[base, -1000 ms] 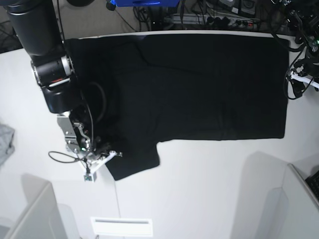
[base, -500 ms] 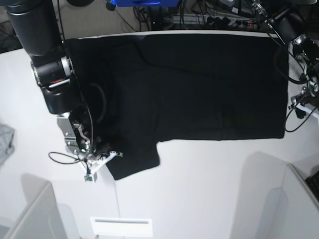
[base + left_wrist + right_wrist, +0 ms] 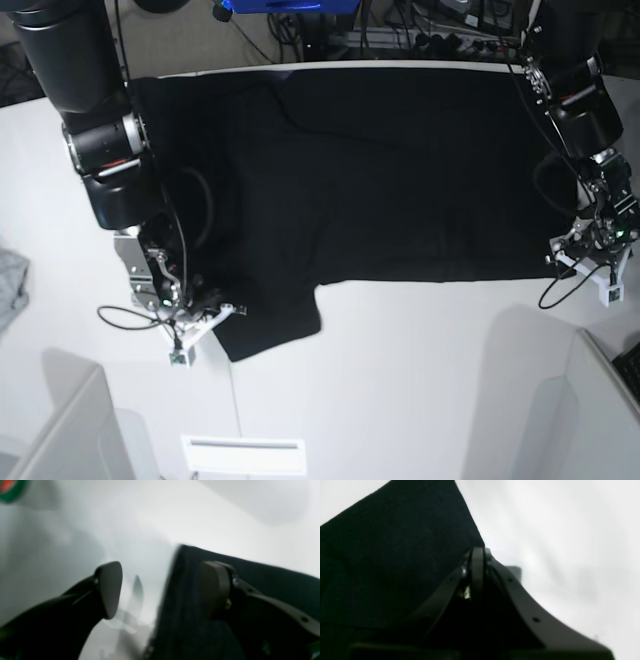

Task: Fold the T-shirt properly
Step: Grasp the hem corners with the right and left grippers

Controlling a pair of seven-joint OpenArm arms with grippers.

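The T-shirt (image 3: 380, 170) is lying spread flat, plain black side up, across the upper middle of the base view on the white surface (image 3: 420, 380), one sleeve reaching toward the lower left.

The step in hand looks like getting a two-point hold before the first fold. At the lower left of the base view, the right pincer (image 3: 200, 305) is sitting at the sleeve's edge with its jaws pressed together; in the right wrist view the tips are meeting right at the cloth's corner (image 3: 477, 565), though whether fabric is pinched between them I cannot tell. At the right edge of the base view, the left pincer (image 3: 580, 250) is hanging with its jaws apart, straddling the hem corner (image 3: 180, 580) in the left wrist view.

Next, I judge, the left pincer needs lowering and closing on that hem without bunching, then both lifting together.
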